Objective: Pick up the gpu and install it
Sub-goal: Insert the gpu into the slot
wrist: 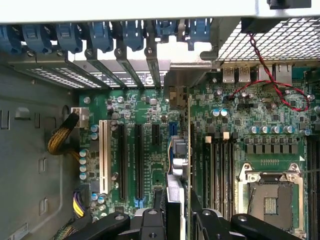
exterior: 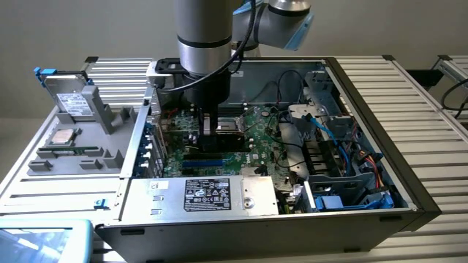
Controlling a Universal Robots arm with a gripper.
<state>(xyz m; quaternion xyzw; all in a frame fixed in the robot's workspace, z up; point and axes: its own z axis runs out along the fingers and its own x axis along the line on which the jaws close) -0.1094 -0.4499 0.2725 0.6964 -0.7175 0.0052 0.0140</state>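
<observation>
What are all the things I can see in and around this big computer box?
computer case: one, black and silver, open, on the slatted table
motherboard: one, green, inside the case
expansion slots: one white, at least three black, on the motherboard
CPU socket: one, silver frame, on the motherboard
twisted wire: one, red and black, over the motherboard
power supply: one, silver with black label, at the case's near edge
tray: one, grey, at the exterior view's left of the case
hard drive: one, silver with white label, on the tray
processor chip: one, silver, on the tray
memory stick: one, green, on the tray
gpu: one, seen edge-on, over the slots
robot arm: one, silver-grey, reaching into the case
end effector: one, black, gripping the gpu
</observation>
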